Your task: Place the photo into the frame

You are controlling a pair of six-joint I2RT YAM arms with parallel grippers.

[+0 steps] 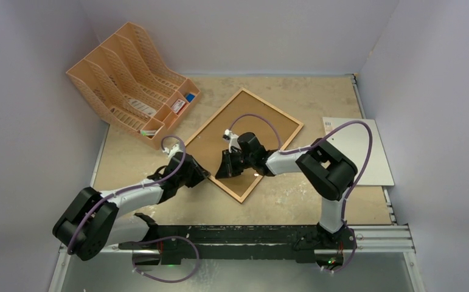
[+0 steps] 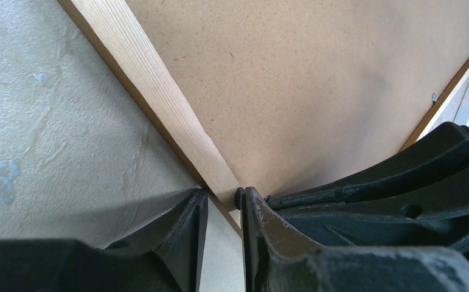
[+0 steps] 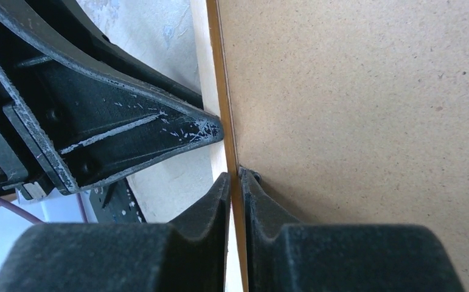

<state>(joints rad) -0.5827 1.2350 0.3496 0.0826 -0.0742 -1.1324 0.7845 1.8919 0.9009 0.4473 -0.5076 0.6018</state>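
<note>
Left gripper (image 2: 222, 196): clamped on the frame (image 1: 272, 107) rail; right gripper: at the rail's inner edge. Risk: thin-edge pinch slips, frame drops askew if lifted.

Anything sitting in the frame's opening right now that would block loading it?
Yes. The brown backing panel lies in the frame, filling its whole opening, so it likely has to come out first. The left tool pinches the frame's near-left rail; the right tool is at its inner edge. The photo shows in no view.
</note>
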